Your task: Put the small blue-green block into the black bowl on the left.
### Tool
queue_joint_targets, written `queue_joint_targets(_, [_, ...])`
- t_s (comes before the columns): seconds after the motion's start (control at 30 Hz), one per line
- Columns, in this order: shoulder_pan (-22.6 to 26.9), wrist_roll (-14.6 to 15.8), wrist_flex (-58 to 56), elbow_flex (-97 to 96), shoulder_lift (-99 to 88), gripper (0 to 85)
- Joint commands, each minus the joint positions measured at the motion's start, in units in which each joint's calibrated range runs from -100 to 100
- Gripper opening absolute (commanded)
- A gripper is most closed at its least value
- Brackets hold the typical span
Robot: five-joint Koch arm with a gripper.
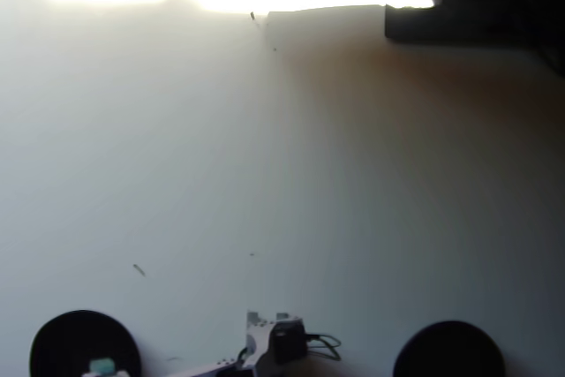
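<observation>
The gripper (104, 369) shows only as a pale bit at the bottom edge, over the black bowl (62, 342); whether its fingers are open cannot be told. The blue-green block (101, 365) is there too, above the bowl. A second bowl (450, 349) lies well apart, rightward.

Only a small part of the Koch arm (269, 342) shows in the overhead view, at the near edge of the pale table (291, 174). A light grey, blocky bracket with two short upright prongs sits on top, and a dark, nearly black boxy motor housing (287, 342) is fixed against its right side. A thin black cable (325, 344) loops out to the right of the housing. A pale grey link (216, 366) runs off to the left, partly cut by the frame. Markings and screws are too blurred to tell.
</observation>
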Motion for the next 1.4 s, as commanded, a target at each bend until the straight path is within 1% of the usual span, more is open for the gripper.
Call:
queue_joint_targets(0.0, [0.7, 0.0, 4.0, -1.6, -0.2, 3.5])
queue_joint_targets(0.13, [0.7, 0.0, 8.3, -5.5, 0.1, 3.5])
queue_joint_targets(0.4, [-0.9, 0.0, 17.7, -12.7, -1.5, 3.5])
queue_joint_targets(0.53, [-1.5, 0.2, 19.6, -13.7, -2.0, 3.5])
queue_joint_targets(0.7, [-2.5, -1.4, 22.2, -18.3, -1.9, 5.3])
queue_joint_targets(0.73, [-2.5, -1.7, 22.2, -18.9, -1.8, 13.7])
queue_joint_targets(0.8, [-2.6, -2.6, 21.9, -19.5, -1.3, 33.7])
queue_joint_targets(0.83, [-2.8, -3.3, 21.6, -19.5, -0.9, 42.4])
queue_joint_targets(0.87, [-3.2, -3.4, 21.4, -19.5, -0.9, 45.7])
queue_joint_targets(0.93, [-4.2, -3.4, 21.0, -19.5, -2.4, 46.4])
queue_joint_targets(1.07, [-8.1, -3.3, 20.1, -19.5, -9.8, 46.3])
queue_joint_targets(1.27, [-19.9, -2.8, 19.0, -25.5, -23.9, 45.1])
queue_joint_targets(1.33, [-24.3, -3.2, 22.1, -31.5, -29.2, 44.5])
queue_joint_targets(1.37, [-26.8, -4.2, 25.4, -36.1, -33.2, 44.2])
